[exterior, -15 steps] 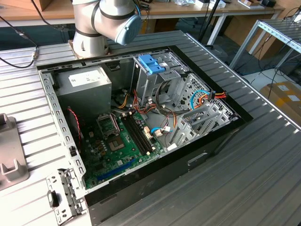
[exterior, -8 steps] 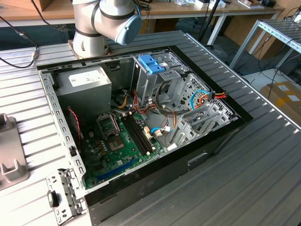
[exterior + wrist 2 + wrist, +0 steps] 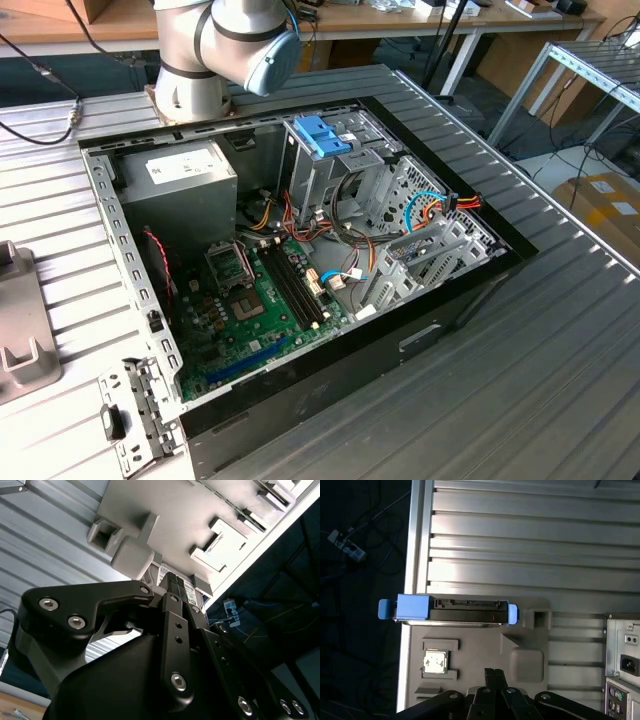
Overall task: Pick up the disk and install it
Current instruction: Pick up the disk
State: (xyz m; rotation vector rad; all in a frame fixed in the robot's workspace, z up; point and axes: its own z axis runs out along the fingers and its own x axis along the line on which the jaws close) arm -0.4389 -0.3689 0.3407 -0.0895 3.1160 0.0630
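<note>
End effector [image 3: 493, 671] near disk [image 3: 462, 616] standing edgewise along slats [image 3: 520, 530].

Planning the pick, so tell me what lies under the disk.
The disk rests on a grey fixture plate, which lies on the ribbed metal table. The disk covers the part of the plate directly beneath it, so how it is seated cannot be seen.

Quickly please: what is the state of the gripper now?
Gripper: closed, holding nothing; the disk sits apart from it on the grey holder.
</note>
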